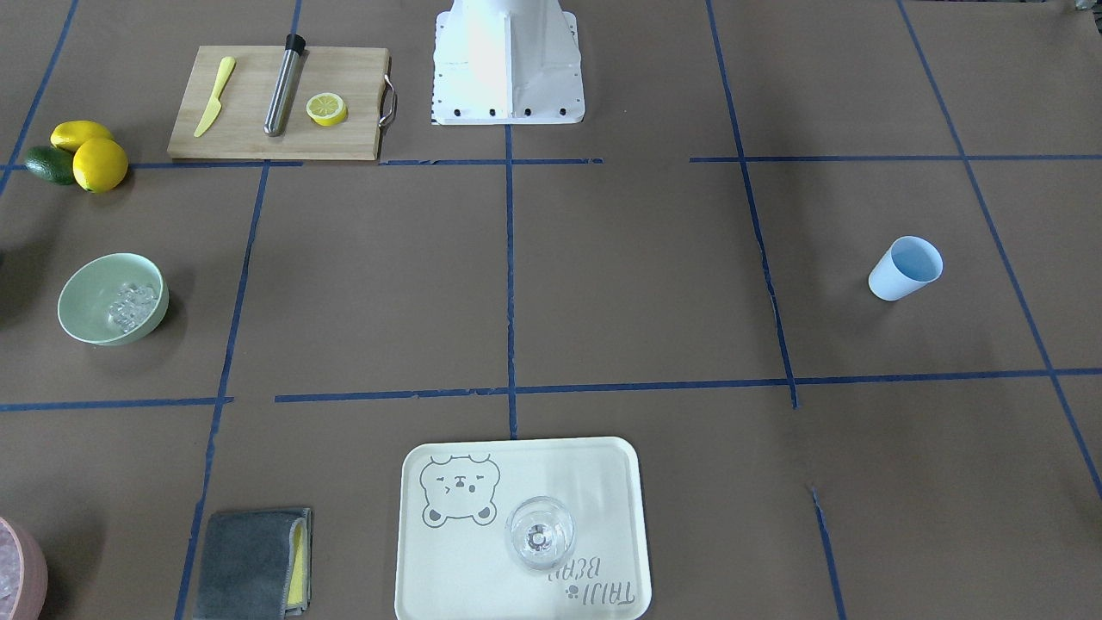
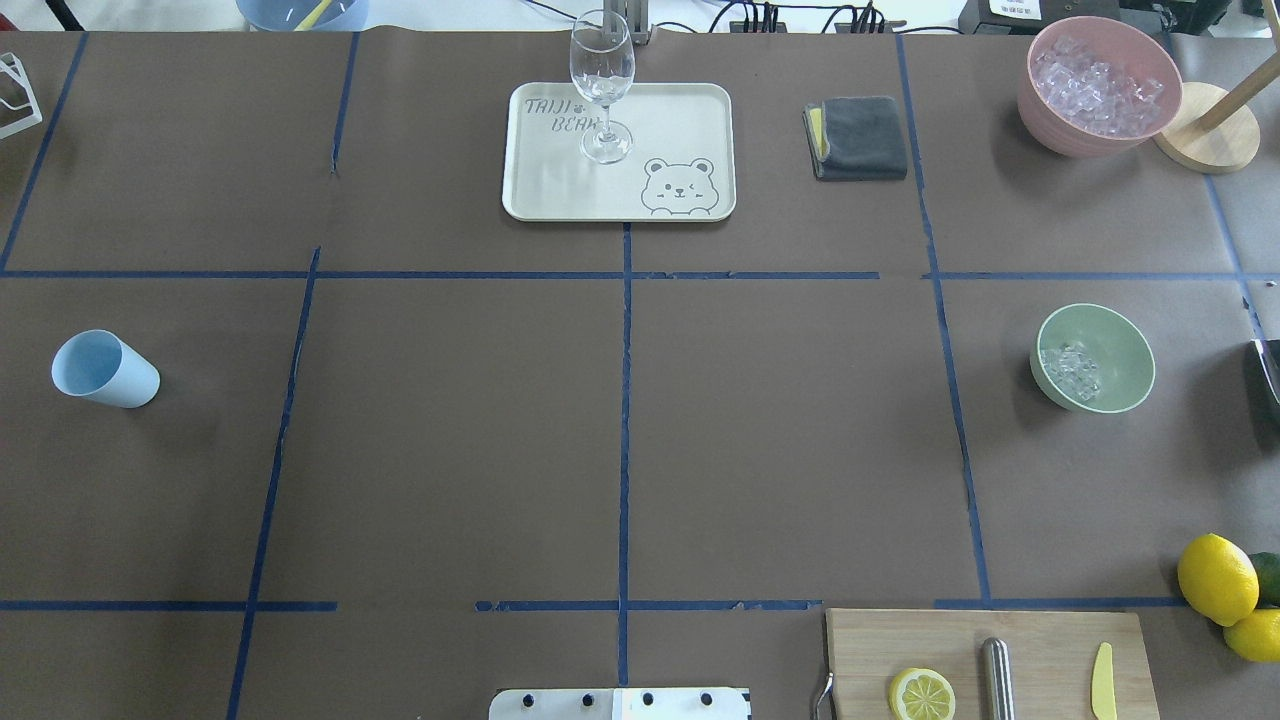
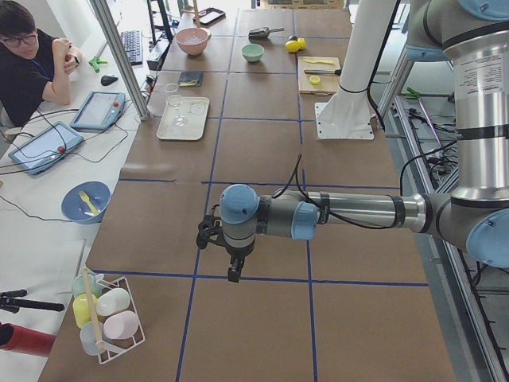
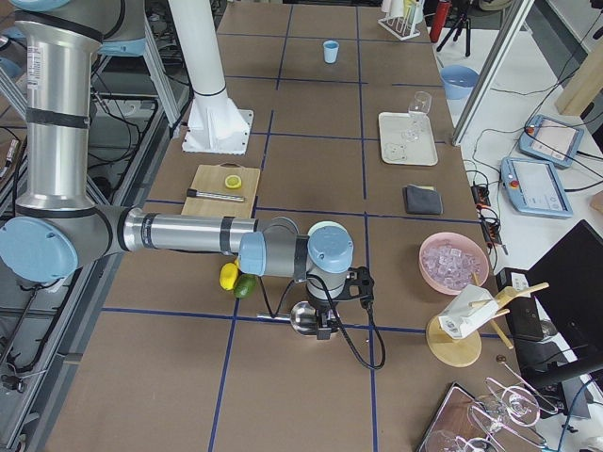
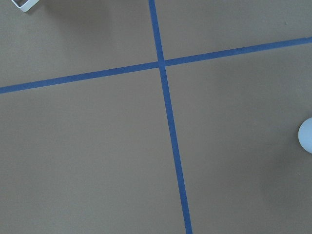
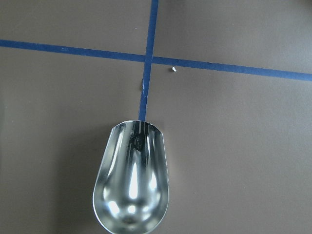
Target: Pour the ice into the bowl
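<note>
The mint-green bowl [image 1: 86, 280] stands upright on the brown table with a small heap of clear ice cubes [image 1: 131, 306] inside it. It also shows in the overhead view [image 2: 1115, 345] with the ice [image 2: 1070, 368]. An empty shiny metal scoop [image 6: 131, 190] fills the bottom of the right wrist view, over bare table. In the right side view the scoop [image 4: 303, 318] sits under my right gripper [image 4: 325, 331]; I cannot tell whether the gripper is open or shut. My left gripper [image 3: 233, 274] hangs over bare table; I cannot tell its state either.
A pink bowl [image 2: 1045, 110] full of ice stands at the far right. A light blue cup [image 2: 105, 368] stands at the left. A tray [image 2: 680, 120] carries a wine glass [image 2: 602, 90]. There is also a grey cloth [image 2: 860, 138], a cutting board [image 1: 250, 129] and lemons [image 1: 96, 159].
</note>
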`<state>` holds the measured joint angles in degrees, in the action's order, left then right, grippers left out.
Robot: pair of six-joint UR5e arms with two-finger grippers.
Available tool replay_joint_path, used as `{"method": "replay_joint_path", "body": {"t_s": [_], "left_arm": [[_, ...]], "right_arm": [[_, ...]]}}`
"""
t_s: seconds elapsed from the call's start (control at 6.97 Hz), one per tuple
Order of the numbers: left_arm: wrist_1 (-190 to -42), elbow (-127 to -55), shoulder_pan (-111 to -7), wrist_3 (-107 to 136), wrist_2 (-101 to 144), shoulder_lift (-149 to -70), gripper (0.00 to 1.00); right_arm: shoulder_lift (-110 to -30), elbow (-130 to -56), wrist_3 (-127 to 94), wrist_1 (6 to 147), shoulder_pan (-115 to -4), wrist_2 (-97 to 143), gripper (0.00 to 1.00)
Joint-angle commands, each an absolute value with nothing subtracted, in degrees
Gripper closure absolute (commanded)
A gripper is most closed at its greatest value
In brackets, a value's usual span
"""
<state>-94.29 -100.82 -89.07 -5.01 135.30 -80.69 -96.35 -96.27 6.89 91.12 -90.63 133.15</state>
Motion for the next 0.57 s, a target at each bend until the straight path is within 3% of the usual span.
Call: {"method": "replay_joint_path", "body": {"t_s": [0.0,0.43], "left_arm": [[-94.39,-100.99,-89.03,-5.01,135.35,-81.3,0.0],[-94.39,-101.07,-89.03,-5.01,135.35,-81.39,0.0]], "right_arm": [[-96.07,-96.5,6.77,91.05,-90.62,133.77,0.0],[-95.89,-96.42,6.5,91.05,-89.92,133.68,0.0]]}}
